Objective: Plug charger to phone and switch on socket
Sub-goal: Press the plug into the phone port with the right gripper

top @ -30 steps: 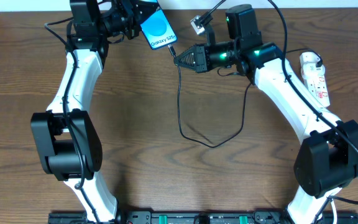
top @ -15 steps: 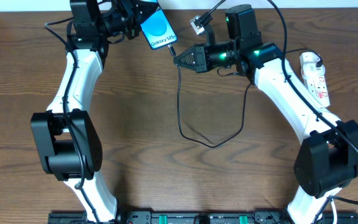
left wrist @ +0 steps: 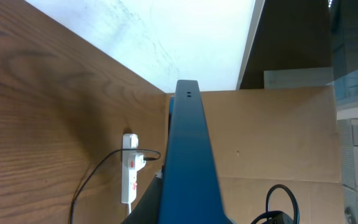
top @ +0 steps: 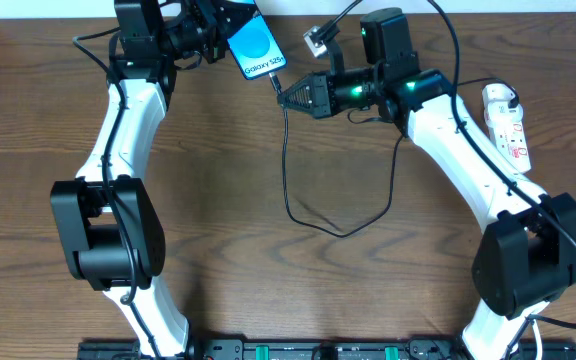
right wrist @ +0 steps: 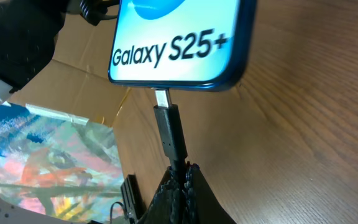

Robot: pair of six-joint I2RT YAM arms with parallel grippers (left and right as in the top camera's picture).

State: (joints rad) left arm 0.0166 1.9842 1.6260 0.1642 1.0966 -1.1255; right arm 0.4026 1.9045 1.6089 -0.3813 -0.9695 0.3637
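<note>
My left gripper (top: 220, 28) is shut on the phone (top: 253, 47), a blue-screened "Galaxy S25+" held tilted above the table's far edge. In the left wrist view the phone (left wrist: 188, 162) fills the middle, seen edge-on. My right gripper (top: 290, 97) is shut on the charger's black connector (right wrist: 168, 134). Its metal tip touches the phone's (right wrist: 179, 43) bottom edge at the port. The charger cable (top: 313, 215) hangs from the connector and loops over the table. The white socket (top: 508, 125) lies at the right edge, and also shows in the left wrist view (left wrist: 129, 168).
The socket's white cord runs off past its near end. A black cable runs from the socket toward the right arm. Cardboard (left wrist: 278, 137) stands beyond the table's side edges. A colourful sheet (right wrist: 48, 155) shows at the left of the right wrist view.
My right gripper has moved slightly left with the connector, closer to the phone's bottom edge. The left arm and phone have barely moved.
</note>
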